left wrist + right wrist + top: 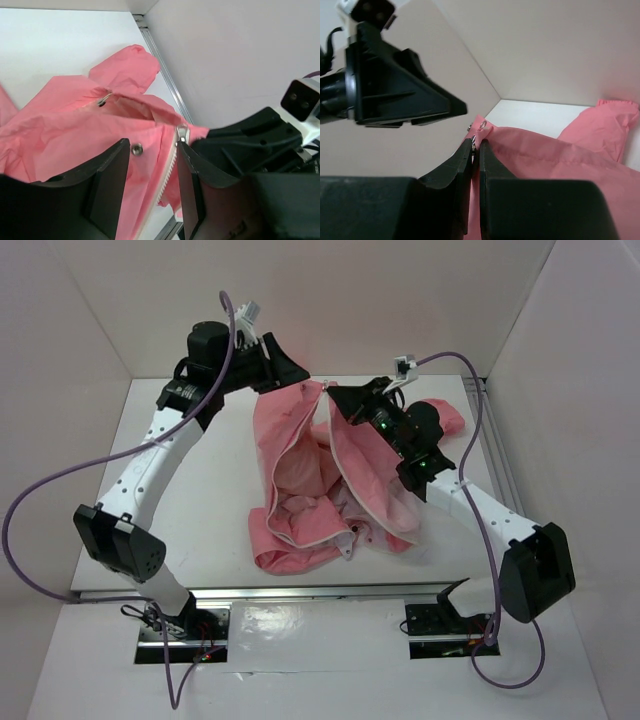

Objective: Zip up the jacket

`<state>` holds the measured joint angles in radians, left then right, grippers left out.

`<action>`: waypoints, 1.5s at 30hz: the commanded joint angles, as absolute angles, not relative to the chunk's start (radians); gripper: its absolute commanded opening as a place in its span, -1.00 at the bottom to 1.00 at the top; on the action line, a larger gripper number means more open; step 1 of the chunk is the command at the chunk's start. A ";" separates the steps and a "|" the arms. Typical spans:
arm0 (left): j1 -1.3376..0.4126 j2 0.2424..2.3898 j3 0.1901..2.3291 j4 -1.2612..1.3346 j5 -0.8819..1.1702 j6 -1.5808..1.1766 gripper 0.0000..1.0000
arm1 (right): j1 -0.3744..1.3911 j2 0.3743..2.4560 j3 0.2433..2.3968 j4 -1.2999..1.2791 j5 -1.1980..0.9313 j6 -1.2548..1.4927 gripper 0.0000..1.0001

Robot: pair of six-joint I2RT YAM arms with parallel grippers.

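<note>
Jacket [330, 480] lies unzipped on the tabletop [210, 530]. Right end effector [475, 147] pinches its far zipper edge [485, 131], likely anchoring it taut; left end effector [154, 150] stands wide, still short of the slider [182, 134] there.

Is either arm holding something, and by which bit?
The right gripper pinches the jacket by its zipper edge, near a corner. The left gripper holds nothing: its jaws stand apart short of the fabric.
</note>
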<state>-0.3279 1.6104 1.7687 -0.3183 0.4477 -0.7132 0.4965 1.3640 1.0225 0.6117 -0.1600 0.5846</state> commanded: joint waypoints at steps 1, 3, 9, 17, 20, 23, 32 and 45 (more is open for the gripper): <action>-0.363 1.681 1.867 -0.428 0.468 -0.713 0.09 | 0.494 1.313 1.019 0.643 -0.201 0.542 -1.00; -0.379 1.721 1.951 -0.477 0.468 -0.724 0.09 | 0.494 1.313 1.019 0.643 -0.210 0.541 -1.00; -0.431 1.773 2.048 -0.526 0.407 -0.692 0.21 | 0.494 1.313 1.009 0.623 -0.219 0.541 -1.00; -0.431 1.782 2.005 -0.430 0.491 -0.673 0.10 | 0.494 1.304 0.999 0.600 -0.210 0.532 -1.00; -0.431 1.773 1.967 -0.402 0.491 -0.686 -0.03 | 0.494 1.304 1.008 0.581 -0.201 0.523 -1.00; -0.431 1.743 1.934 -0.379 0.502 -0.695 -0.09 | 0.485 1.304 1.008 0.581 -0.192 0.523 -1.00; -0.422 1.720 1.884 -0.368 0.496 -0.704 -0.36 | 0.485 1.313 1.008 0.581 -0.192 0.523 -1.00; -0.403 1.644 1.832 -0.359 0.486 -0.713 -0.48 | 0.463 1.331 1.017 0.581 -0.183 0.523 -1.00</action>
<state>-0.4141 1.6985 1.8339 -0.3889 0.4774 -0.7113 0.4740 1.3445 0.9958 0.5377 -0.2028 0.5411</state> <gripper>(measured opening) 0.271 0.118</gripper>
